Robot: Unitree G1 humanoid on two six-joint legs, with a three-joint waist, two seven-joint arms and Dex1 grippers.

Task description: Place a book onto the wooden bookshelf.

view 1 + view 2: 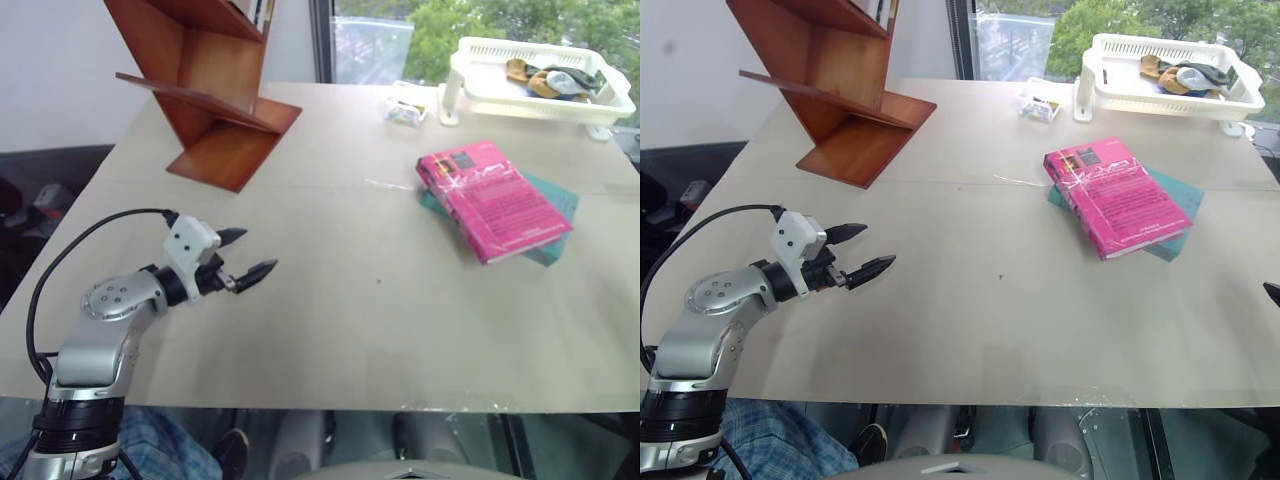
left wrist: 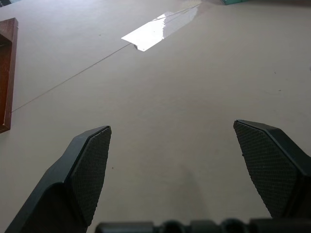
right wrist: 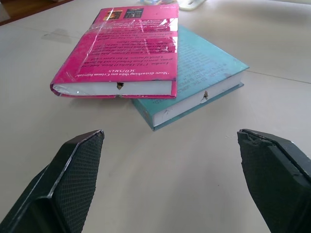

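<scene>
Pink book (image 3: 127, 51) lies on teal book (image 3: 206, 73), well apart from wooden bookshelf (image 1: 205, 85); right gripper (image 3: 170, 182) spread, empty, facing its page edge; pinch pink cover only; left gripper (image 1: 247, 254) spread, idle

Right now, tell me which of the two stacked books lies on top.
The bright pink paperback book lies on top, set askew across the teal-blue book, whose corner and edges stick out from under it on the beige table.
</scene>
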